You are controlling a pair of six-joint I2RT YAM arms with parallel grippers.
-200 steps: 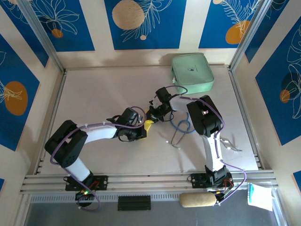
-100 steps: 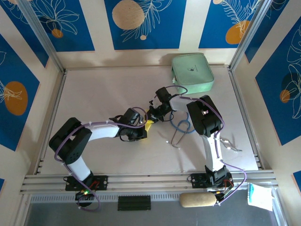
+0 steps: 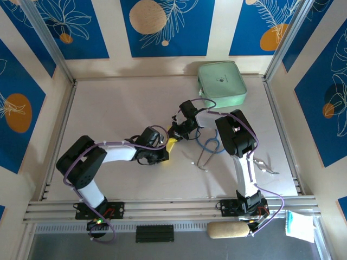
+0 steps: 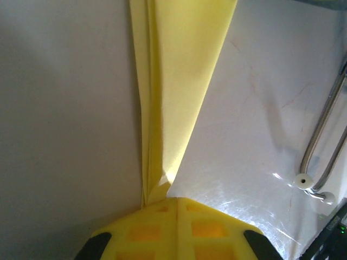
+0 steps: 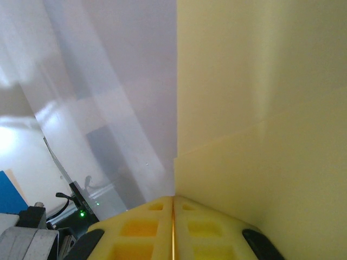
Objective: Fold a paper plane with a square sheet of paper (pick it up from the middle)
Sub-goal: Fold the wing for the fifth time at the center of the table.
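The paper plane (image 3: pixel 171 143), a narrow folded piece of yellow paper, is held at the middle of the table (image 3: pixel 119 103) between both grippers. Its pinched, creased end is clamped in the left gripper (image 4: pixel 176 201), jaws pressed together on it. Its wider end is gripped likewise by the closed right gripper (image 5: pixel 173 199). A blue stethoscope (image 3: pixel 209 145) lies just beside it. A mint-green case (image 3: pixel 222 82) is set well apart at the far edge.

Pale table (image 3: pixel 119 103) — a mint-green case (image 3: pixel 222 83) at its far edge, a blue looped stethoscope (image 3: pixel 209 147) near the middle.
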